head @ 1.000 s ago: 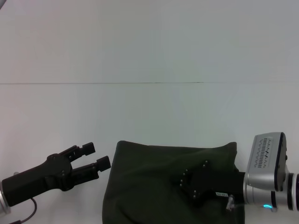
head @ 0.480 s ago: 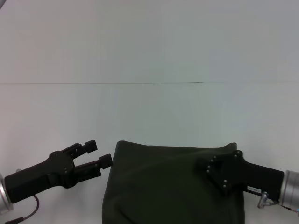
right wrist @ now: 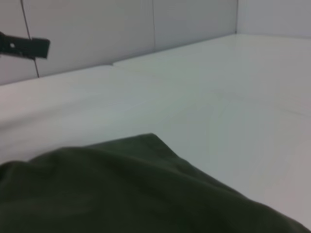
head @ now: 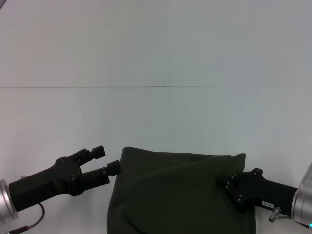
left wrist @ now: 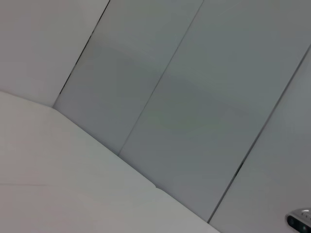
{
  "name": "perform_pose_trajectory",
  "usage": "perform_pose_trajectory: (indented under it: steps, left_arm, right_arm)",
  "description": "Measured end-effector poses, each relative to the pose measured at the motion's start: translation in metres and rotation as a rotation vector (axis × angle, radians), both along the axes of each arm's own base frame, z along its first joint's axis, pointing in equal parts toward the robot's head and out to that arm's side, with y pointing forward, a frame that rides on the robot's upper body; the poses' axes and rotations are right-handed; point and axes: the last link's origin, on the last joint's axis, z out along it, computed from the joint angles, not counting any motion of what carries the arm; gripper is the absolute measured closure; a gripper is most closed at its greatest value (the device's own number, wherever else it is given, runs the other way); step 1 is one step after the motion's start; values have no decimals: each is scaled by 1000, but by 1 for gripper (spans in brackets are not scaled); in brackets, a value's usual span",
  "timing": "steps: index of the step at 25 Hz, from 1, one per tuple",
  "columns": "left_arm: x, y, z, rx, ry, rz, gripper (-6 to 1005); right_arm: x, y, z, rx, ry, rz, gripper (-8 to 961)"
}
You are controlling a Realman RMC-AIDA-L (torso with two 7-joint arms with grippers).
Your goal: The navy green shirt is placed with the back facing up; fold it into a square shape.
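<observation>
The shirt (head: 178, 192) is lying on the white table (head: 156, 122), close to the robot, and it is already looking like a compact folded block: a straight far edge, two fairly crisp far corners, and sides running down out of the head camera's sight. Only plain dark green cloth is showing, no lettering. So most of the folding seems done, as far as I can judge from here. The near part of the bundle is out of view, so I cannot say whether it is truly square or whether a last fold or some smoothing is left.

The left gripper (head: 109, 160) is hovering at the shirt's far left corner. Its two fingers are spread apart with nothing between them, and the lower fingertip is sitting just beside the cloth edge, perhaps touching it; I cannot tell which. The right gripper (head: 239, 187) is lying over the right edge of the shirt near the far right corner. Its fingers are hidden against the dark cloth, so I cannot tell whether it is pinching anything.

From the right wrist camera, the shirt (right wrist: 136, 194) is filling the foreground as a soft mound with one corner pointing out over bare table (right wrist: 233, 97). The left wrist camera is showing only table, wall panels and part of a camera device.
</observation>
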Motion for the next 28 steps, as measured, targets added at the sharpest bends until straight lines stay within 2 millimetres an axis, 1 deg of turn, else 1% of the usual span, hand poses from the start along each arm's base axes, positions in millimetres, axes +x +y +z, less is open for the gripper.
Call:
perform_pose_trajectory:
  steps: [7,12,15,22,25,28]
  left_arm:
    - [0,0,-1,-2,1,0,57]
    - [1,0,-2,-3,-2,0,58]
    - [1,-1,-3,-6,-7,1,58]
    - [1,-2,-4,-25,-6,-3,60]
    - [1,-3,-5,-46,0,-7,60]
    - [0,-4,-5,-52,3,-6,61]
  right_arm:
    - [5,-2,-3,-14,-19,-34,953]
    - [7,-5,-1,-19,-1,-42,953]
    - [2,-9,5,-16,45,-11,953]
    - [-9,-17,24,22,172,62,954]
    - [-14,-22,23,-4,188,102,954]
    - [-22,-32,15,-94,171,188,954]
